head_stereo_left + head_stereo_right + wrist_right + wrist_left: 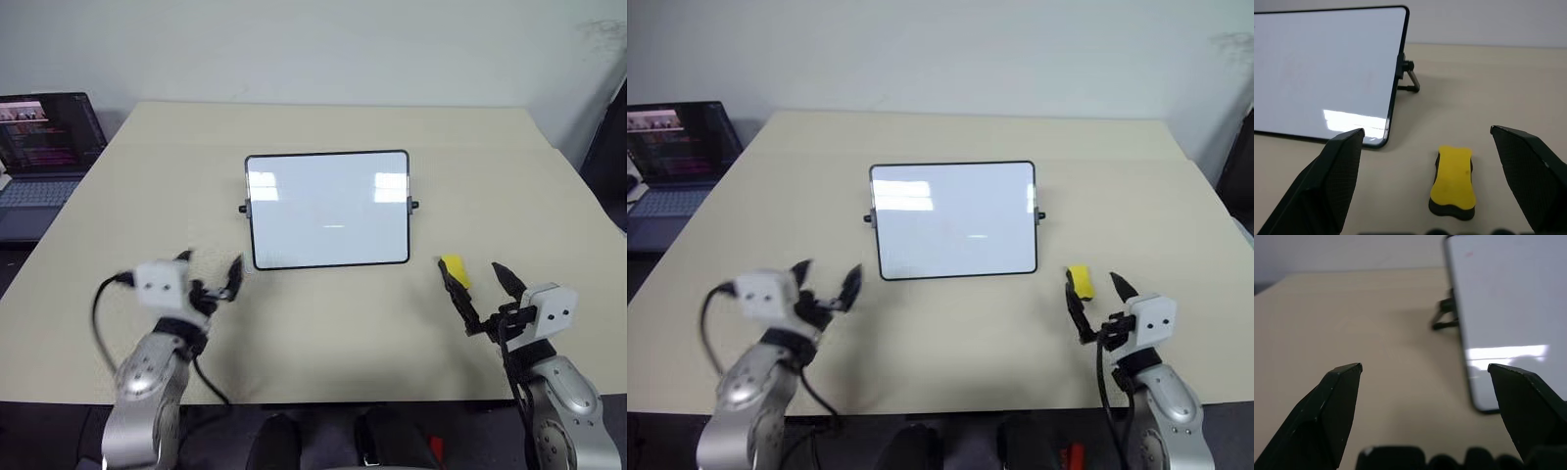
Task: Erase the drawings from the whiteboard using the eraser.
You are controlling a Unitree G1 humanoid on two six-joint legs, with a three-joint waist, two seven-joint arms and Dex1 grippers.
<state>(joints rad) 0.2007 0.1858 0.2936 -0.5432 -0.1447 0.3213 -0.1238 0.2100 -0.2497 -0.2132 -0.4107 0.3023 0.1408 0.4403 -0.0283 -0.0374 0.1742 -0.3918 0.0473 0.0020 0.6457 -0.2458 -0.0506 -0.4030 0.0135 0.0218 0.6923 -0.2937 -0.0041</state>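
One beige table carries one glossy white, black-framed whiteboard propped at its middle, no red drawings discernible. One small yellow-topped, black-based eraser lies just right of it. Both end effectors, left and right, gape wide, empty. Retreat should avoid nudging the board.
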